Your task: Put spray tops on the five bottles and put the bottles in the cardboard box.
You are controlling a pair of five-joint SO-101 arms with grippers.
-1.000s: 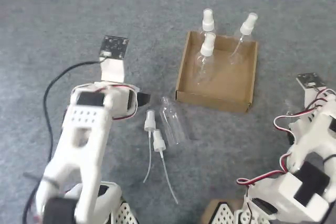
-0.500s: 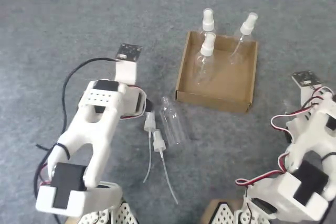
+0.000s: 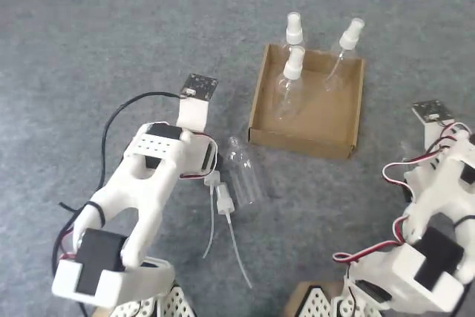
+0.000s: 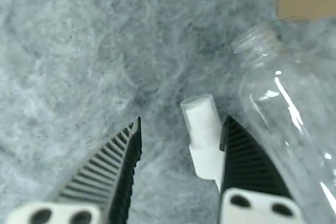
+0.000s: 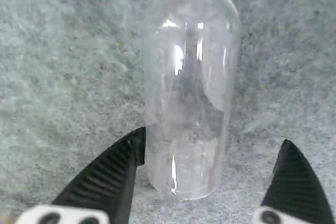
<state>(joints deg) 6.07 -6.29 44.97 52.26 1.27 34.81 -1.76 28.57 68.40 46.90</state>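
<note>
Just short of the box [image 3: 260, 102], the left claw [image 4: 182, 124] stood wide astride a loose spray top [image 4: 202, 124], likely to fit it to the bare bottle [image 4: 283, 108] lying alongside. Off the box's right side, the right claw [image 5: 212, 139] gaped at a second bottle [image 5: 191, 77]. Three capped bottles [image 3: 289, 83] waited at the box's far end.

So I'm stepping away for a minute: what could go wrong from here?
The left gripper straddles a spray top with one finger beside the uncapped bottle; closing may nudge that bottle and roll it. The second spray top lies close by, so lifting might snag its tube. The right gripper is open around a clear bottle that could slip.
</note>
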